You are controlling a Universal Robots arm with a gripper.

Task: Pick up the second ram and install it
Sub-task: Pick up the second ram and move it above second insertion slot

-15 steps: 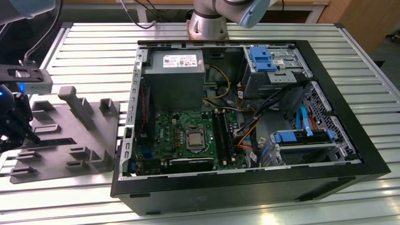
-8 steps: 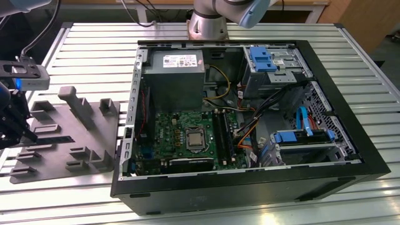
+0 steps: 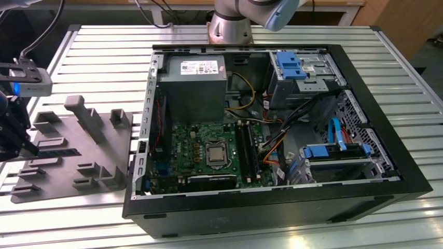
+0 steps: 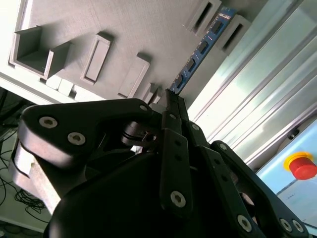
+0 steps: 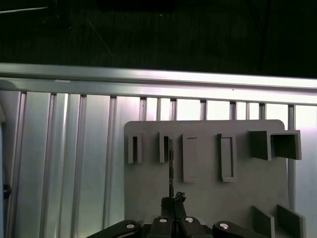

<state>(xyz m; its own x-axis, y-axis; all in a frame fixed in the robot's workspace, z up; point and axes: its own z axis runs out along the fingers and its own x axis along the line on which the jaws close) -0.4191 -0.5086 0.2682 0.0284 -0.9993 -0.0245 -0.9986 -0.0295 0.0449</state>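
The second ram (image 3: 61, 152) is a thin dark stick with blue label patches, held on edge above the grey moulded tray (image 3: 69, 171) at the exterior view's left. In the second wrist view the ram (image 4: 202, 48) runs between two upright posts. In the first wrist view it is edge-on (image 5: 171, 166). My gripper (image 3: 30, 149) is at the stick's near end, fingers (image 4: 174, 116) pressed together on it, also seen from behind (image 5: 173, 200). The motherboard's long black sockets (image 3: 247, 151) lie inside the open computer case (image 3: 360, 197).
The grey tray carries several upright posts and slots (image 5: 227, 156). A ribbed aluminium table (image 3: 104, 67) holds everything. Inside the case sit a power supply (image 3: 192, 83), cables and blue drive brackets (image 3: 325, 150). A red stop button (image 4: 302, 166) is off the table.
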